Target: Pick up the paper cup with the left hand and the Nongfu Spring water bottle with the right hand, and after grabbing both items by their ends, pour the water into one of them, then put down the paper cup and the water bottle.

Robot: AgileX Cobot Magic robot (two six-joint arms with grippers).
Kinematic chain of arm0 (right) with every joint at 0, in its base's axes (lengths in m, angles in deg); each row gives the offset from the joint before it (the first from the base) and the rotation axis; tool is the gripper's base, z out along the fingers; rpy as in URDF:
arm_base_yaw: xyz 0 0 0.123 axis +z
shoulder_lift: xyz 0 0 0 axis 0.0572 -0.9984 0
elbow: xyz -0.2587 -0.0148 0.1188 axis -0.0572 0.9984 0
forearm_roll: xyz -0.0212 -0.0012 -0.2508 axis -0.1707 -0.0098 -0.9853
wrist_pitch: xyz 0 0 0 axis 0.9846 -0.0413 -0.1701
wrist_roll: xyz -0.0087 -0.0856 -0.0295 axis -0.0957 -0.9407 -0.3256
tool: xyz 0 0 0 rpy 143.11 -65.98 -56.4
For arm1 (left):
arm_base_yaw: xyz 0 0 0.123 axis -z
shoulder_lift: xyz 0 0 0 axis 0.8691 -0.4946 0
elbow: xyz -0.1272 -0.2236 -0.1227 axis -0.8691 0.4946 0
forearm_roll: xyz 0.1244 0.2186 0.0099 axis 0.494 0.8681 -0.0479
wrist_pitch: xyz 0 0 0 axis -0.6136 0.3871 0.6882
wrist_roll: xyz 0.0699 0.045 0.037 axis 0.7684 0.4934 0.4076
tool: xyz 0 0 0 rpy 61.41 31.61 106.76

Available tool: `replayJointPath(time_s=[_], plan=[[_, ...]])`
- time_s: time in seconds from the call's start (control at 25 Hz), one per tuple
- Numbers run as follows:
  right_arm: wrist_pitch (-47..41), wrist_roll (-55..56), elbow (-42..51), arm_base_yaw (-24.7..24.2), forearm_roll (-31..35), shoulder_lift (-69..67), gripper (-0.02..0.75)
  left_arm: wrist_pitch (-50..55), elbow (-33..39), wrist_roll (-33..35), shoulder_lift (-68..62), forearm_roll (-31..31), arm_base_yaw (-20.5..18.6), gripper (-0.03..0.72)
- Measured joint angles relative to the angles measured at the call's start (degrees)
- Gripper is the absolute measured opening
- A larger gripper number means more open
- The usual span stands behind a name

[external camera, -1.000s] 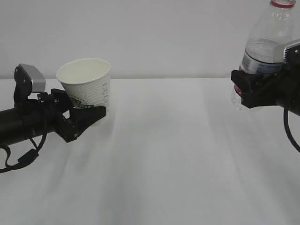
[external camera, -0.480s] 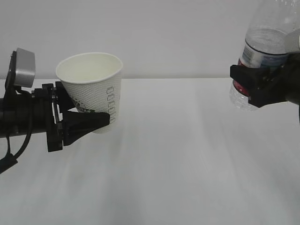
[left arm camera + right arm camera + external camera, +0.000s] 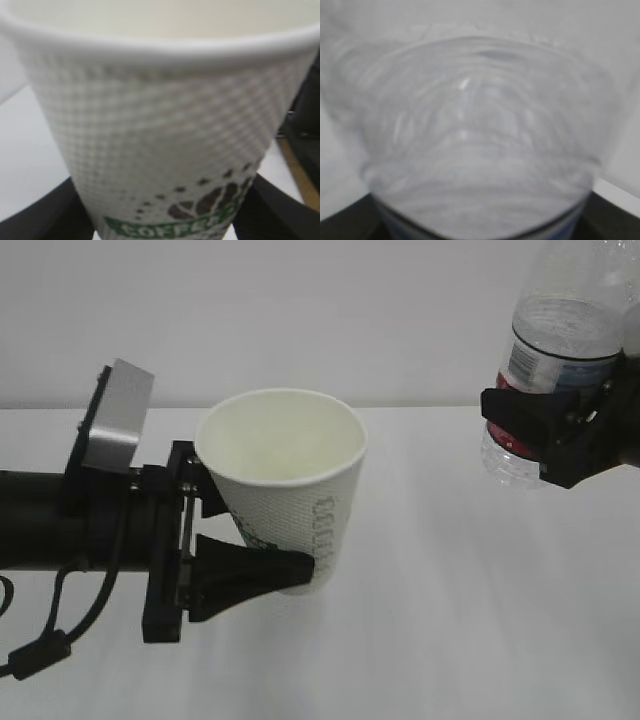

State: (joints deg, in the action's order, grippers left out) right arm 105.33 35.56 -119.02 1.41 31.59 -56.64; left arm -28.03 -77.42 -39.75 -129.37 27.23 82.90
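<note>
The white paper cup (image 3: 285,490) with its green logo is held upright, off the table, left of centre; nothing shows inside it. My left gripper (image 3: 283,565) is shut on its lower part, one black finger (image 3: 250,578) in front of it. In the left wrist view the cup (image 3: 160,115) fills the frame, with the left gripper (image 3: 160,222) on either side of its base. At the upper right my right gripper (image 3: 545,435) is shut on the labelled lower part of the clear Nongfu Spring water bottle (image 3: 560,330), which stands nearly upright; its top is cut off. The bottle (image 3: 480,125) blurs the right wrist view.
The white table (image 3: 430,620) spreads under both arms, with a plain pale wall (image 3: 300,310) behind it. A loose black cable (image 3: 40,650) hangs under the left arm.
My left arm has raised the cup and carried it right and nearer the camera. The right gripper with the bottle has shifted slightly left and up.
</note>
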Motion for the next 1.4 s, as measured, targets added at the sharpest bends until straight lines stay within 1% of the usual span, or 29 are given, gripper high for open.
replayJointPath(time_s=[0.12, 0.24, 0.4, 0.48, 0.8, 1.04, 1.28, 1.4], plan=[[0.00, 1.81, 0.00, 0.00, -2.83, 0.76, 0.485, 0.00, 0.00, 0.00, 0.00, -0.96, 4.63, 0.538], [0.00, 2.40, 0.00, 0.00, -4.34, 1.16, 0.485, 0.00, 0.13, 0.00, 0.00, -3.24, 8.26, 0.538], [0.00, 3.60, 0.22, 0.00, -5.66, 1.16, 0.485, 0.67, 0.13, -0.09, 0.00, -4.55, 12.17, 0.538], [0.00, 3.90, 0.24, 0.00, -6.02, 1.16, 0.485, 1.53, 0.17, -0.09, 0.00, -4.81, 13.24, 0.538], [0.57, 4.14, 0.24, 0.00, -6.37, 1.16, 0.485, 4.19, 0.17, -0.09, 0.00, -8.01, 13.83, 0.538], [1.13, 4.14, 0.24, 0.00, -6.37, 1.16, 0.485, 8.00, 0.17, 0.69, -0.38, -12.50, 13.83, 0.537], [1.77, 4.25, 0.24, 0.00, -6.52, 1.16, 0.485, 6.74, 0.17, 1.53, -4.43, -15.16, 13.83, 0.537], [1.77, 4.25, 0.24, 0.00, -6.51, 1.16, 0.485, 5.36, 0.17, 3.29, -4.88, -16.07, 13.83, 0.537]])
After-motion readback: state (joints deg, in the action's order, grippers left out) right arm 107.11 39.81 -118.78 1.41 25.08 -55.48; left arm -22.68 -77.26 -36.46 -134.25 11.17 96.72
